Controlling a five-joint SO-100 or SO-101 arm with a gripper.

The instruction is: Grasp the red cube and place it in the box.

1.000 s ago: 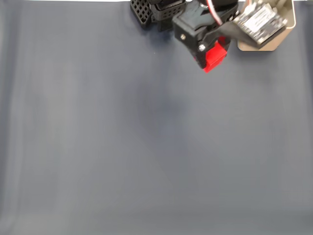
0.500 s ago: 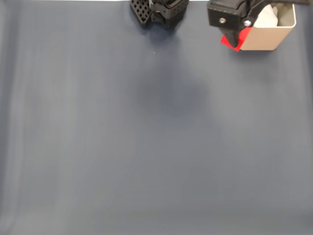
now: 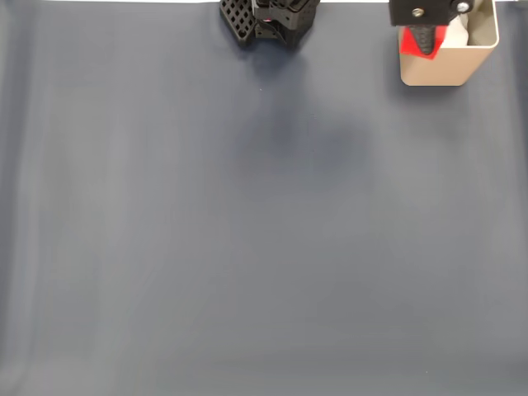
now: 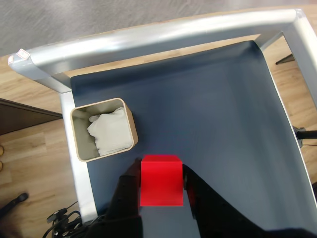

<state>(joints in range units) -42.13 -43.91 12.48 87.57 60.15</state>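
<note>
Wrist view is showing the dark blue surface (image 4: 208, 99) spreading beneath the beige box (image 4: 130, 130), which is sitting near its corner with a white wad (image 4: 108, 131) already lying inside. The hand (image 4: 161, 186) is clamping the red cube (image 4: 160, 179) by two opposite flat faces, carrying it above the surface just beside the box. It is looking light, rigid and smooth, so squeezing mid-face seems safest against slipping.
</note>
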